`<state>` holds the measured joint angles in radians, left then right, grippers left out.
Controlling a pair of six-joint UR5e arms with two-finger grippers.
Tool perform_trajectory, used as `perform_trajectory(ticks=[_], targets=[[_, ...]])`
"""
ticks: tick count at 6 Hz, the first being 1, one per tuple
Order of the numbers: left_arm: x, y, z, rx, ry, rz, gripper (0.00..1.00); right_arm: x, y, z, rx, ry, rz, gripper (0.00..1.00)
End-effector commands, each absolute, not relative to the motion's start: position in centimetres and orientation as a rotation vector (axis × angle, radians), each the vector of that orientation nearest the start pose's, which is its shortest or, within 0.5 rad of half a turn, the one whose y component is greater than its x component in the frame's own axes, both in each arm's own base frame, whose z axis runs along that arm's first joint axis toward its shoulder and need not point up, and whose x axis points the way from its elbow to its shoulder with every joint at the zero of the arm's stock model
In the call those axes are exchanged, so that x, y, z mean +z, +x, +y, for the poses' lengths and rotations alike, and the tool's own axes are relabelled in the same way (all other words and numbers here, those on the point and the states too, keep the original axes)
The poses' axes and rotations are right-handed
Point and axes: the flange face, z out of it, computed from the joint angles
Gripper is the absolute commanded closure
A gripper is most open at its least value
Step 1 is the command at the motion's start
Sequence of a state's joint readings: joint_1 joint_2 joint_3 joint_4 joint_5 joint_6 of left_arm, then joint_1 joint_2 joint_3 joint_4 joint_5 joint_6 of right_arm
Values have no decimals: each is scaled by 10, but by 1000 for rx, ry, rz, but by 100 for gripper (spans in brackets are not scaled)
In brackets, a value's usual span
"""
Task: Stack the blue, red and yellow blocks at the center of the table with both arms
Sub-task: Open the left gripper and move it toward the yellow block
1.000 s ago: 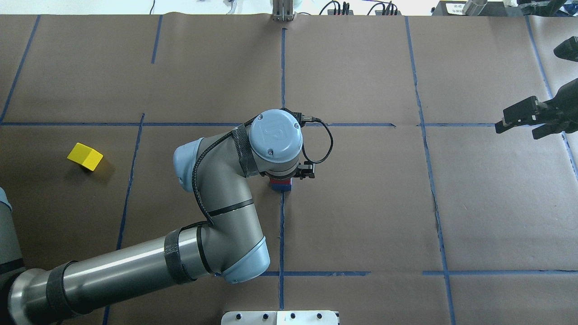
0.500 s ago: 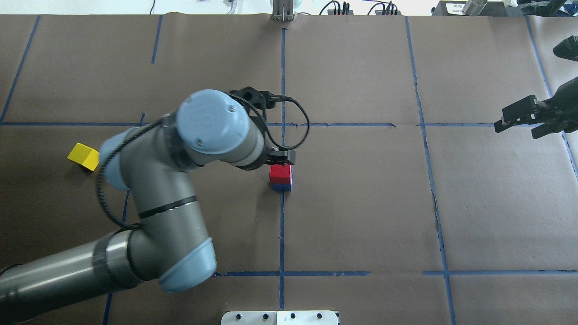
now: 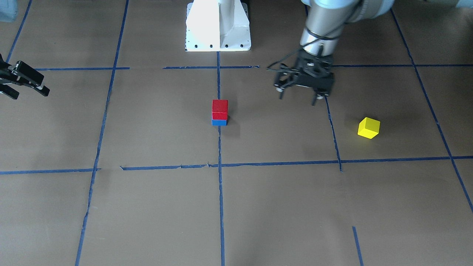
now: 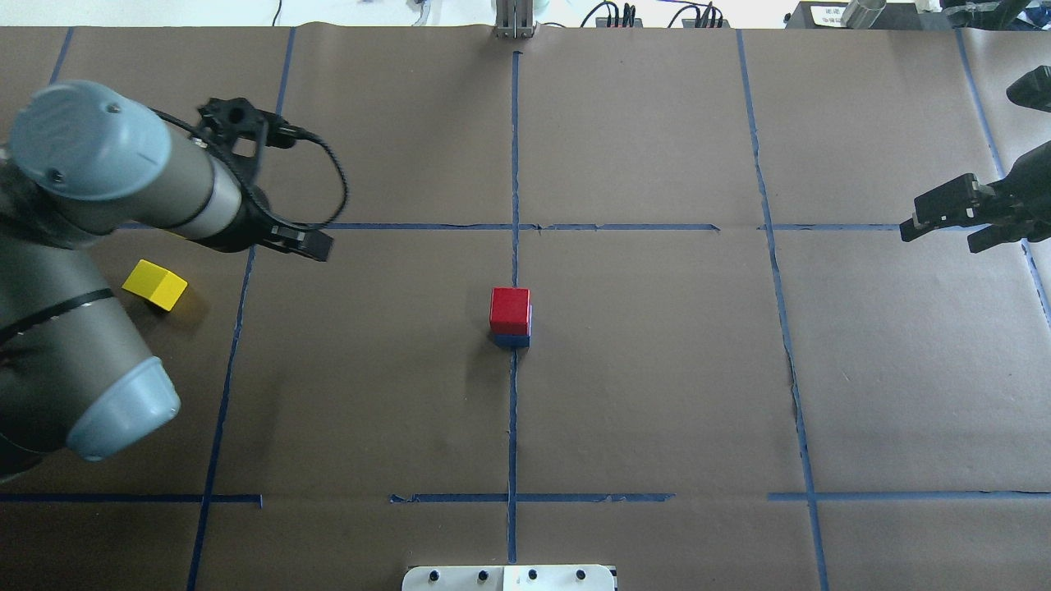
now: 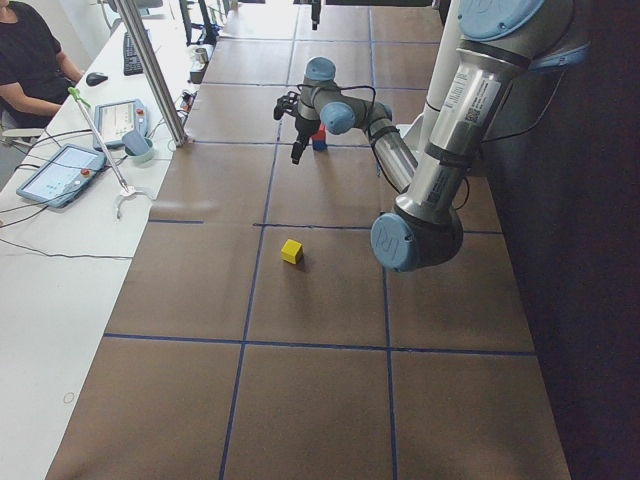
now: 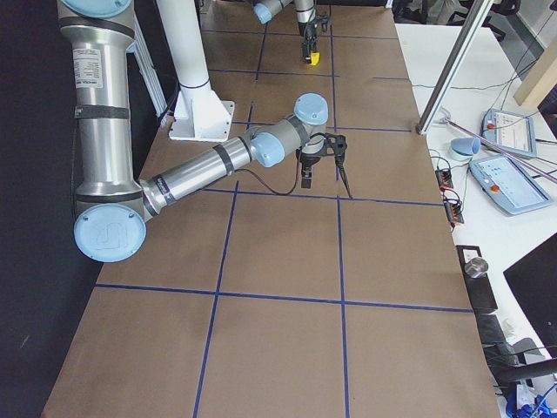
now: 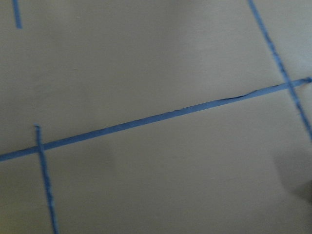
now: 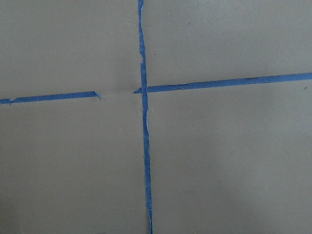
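A red block (image 4: 510,309) sits on a blue block (image 4: 513,338) at the table's center; the stack also shows in the front-facing view (image 3: 220,109). A yellow block (image 4: 154,285) lies alone on the left side, also seen from the front (image 3: 368,128). My left gripper (image 3: 298,99) is open and empty. It hangs above the table between the stack and the yellow block, nearer the yellow one. My right gripper (image 4: 941,235) is open and empty, far off at the right edge.
Blue tape lines (image 4: 513,164) divide the brown paper-covered table into squares. The robot's white base (image 3: 218,26) stands at my side of the table. Both wrist views show only paper and tape.
My left gripper has come off the red block, leaving it on the blue one, and the arm has swung left toward the yellow block. The right arm has not moved.
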<state>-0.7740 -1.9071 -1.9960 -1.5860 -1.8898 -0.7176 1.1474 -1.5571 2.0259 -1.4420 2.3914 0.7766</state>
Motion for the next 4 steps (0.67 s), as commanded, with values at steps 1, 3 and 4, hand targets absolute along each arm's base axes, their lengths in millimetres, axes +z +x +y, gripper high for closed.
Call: perform_trajectory(ticks=[1,3,4], targets=[[411,260,-495,319,261,713,0,417,-148,-458,73,-1,-962,0],[510,250,-523,329,154,807,0,415,-147,-459,67,9,-964,0],[510,253,-522,303,120,838,0,415,-148,-458,67,7,-964,0]])
